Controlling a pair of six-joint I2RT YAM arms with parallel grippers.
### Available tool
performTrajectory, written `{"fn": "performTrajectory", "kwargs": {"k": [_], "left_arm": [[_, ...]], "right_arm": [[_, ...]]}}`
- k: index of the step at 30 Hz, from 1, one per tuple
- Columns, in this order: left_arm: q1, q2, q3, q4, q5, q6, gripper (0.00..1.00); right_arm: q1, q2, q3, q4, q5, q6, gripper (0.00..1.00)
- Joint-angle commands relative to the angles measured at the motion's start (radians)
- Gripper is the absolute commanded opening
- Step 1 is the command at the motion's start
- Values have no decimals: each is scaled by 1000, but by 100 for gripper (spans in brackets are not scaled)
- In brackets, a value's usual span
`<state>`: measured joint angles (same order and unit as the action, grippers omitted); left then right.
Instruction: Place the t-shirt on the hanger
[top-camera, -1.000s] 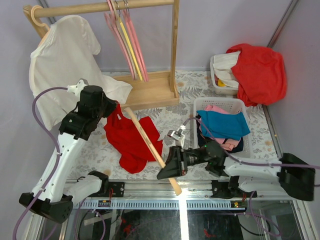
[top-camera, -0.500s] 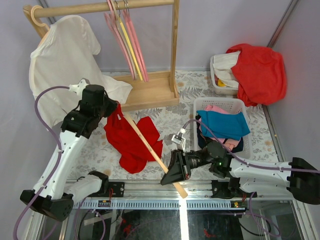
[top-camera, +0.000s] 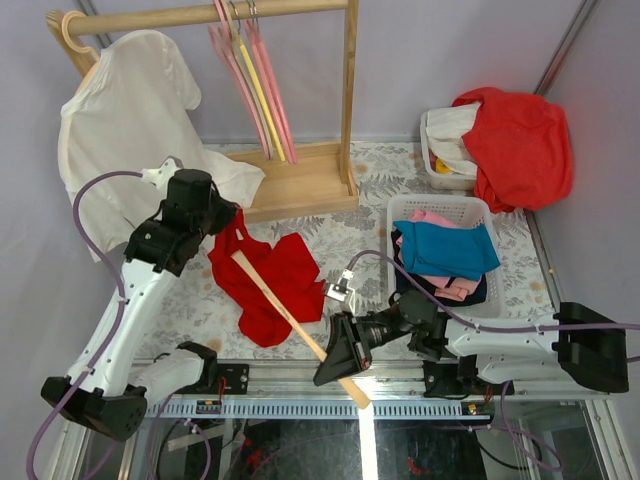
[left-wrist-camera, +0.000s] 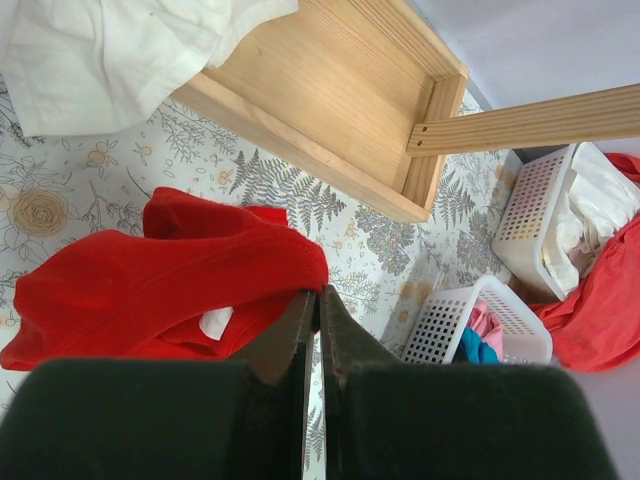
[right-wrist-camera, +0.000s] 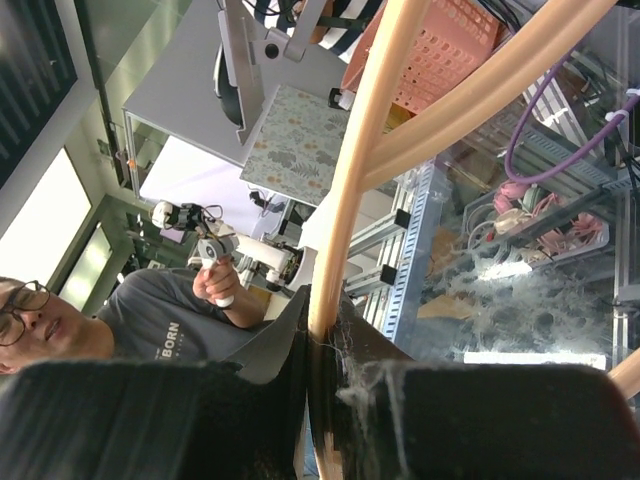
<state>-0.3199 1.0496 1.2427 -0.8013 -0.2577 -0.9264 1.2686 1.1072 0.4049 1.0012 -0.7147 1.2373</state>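
Note:
The red t-shirt (top-camera: 268, 283) lies crumpled on the patterned table, one edge lifted. My left gripper (top-camera: 222, 228) is shut on that lifted edge. In the left wrist view my left gripper (left-wrist-camera: 315, 292) pinches a red fold of the t-shirt (left-wrist-camera: 140, 275), with the white label (left-wrist-camera: 215, 322) just left of the fingers. The pale wooden hanger (top-camera: 290, 318) slants across the t-shirt toward the table's near edge. My right gripper (top-camera: 337, 355) is shut on its near part. In the right wrist view my right gripper (right-wrist-camera: 322, 335) clamps one hanger arm (right-wrist-camera: 365, 150).
A wooden rack (top-camera: 300, 180) stands at the back with a white t-shirt (top-camera: 125, 120) and pink and yellow hangers (top-camera: 255, 85). A white basket (top-camera: 437, 215) of blue and pink clothes is at the right. Behind it, a bin (top-camera: 438, 165) holds a red-orange garment (top-camera: 520, 145).
My right gripper has drawn the hanger toward the near edge and a little left, so its far end now lies lower on the t-shirt. My left gripper has barely moved.

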Motion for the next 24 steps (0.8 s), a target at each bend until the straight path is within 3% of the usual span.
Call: {"fn": "performTrajectory", "kwargs": {"k": [1, 9, 19, 24], "left_arm": [[-8, -17, 3, 42, 0, 20, 0], [-10, -41, 31, 35, 54, 16, 0], [-82, -100, 88, 33, 135, -27, 0], [-108, -134, 131, 33, 165, -49, 0]], "right_arm": [[11, 20, 32, 128, 35, -4, 0], [11, 45, 97, -41, 98, -120, 0], [-61, 219, 174, 184, 113, -99, 0], [-106, 212, 211, 172, 125, -136, 0]]}}
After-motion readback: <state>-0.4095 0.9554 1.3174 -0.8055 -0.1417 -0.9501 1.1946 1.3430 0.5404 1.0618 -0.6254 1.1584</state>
